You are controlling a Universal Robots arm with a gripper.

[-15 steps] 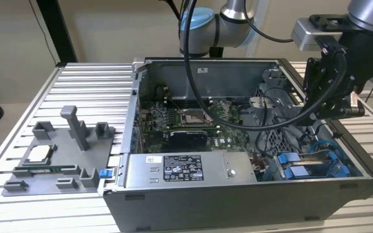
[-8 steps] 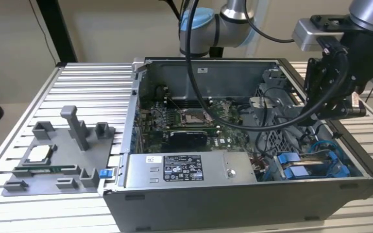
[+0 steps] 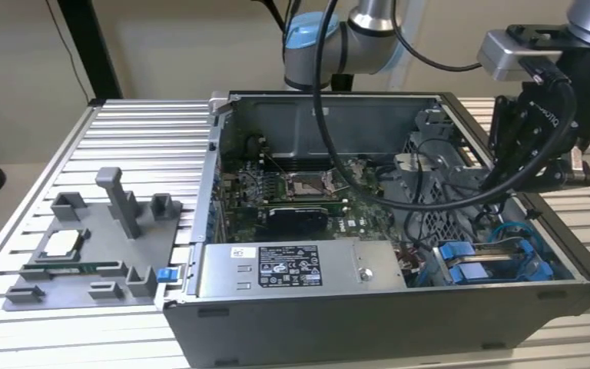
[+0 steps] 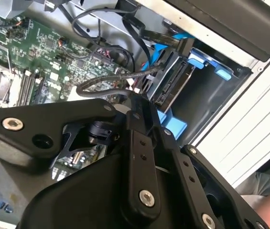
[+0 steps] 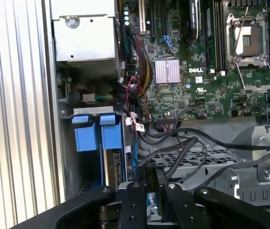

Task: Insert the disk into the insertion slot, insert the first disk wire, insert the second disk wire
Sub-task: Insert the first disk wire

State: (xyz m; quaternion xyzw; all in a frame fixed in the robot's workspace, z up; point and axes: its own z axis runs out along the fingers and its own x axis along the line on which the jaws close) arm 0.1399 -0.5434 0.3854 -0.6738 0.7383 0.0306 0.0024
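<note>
The disk (image 3: 479,263) in its blue frame sits down inside the insertion slot (image 3: 556,265), the grey bay at the case's front corner on the exterior view's right. In both wrist views the disk (image 4: 175,83) (image 5: 94,136) stands seated, blue end tabs showing. A black wire (image 4: 120,78) runs across to the disk's connector end, where a black plug (image 4: 161,36) and a blue cable (image 4: 155,55) also meet it. My gripper (image 3: 539,178) (image 4: 135,101) (image 5: 151,191) hangs just above the case beside the disk, right over these wires.
The open computer case (image 3: 377,323) holds a motherboard (image 3: 295,192) and a grey labelled power-supply box (image 3: 285,267). Loose black cables (image 5: 187,148) cross a perforated metal wall (image 5: 206,160). A grey fixture (image 3: 90,254) with small parts lies on the slatted table at the exterior view's left.
</note>
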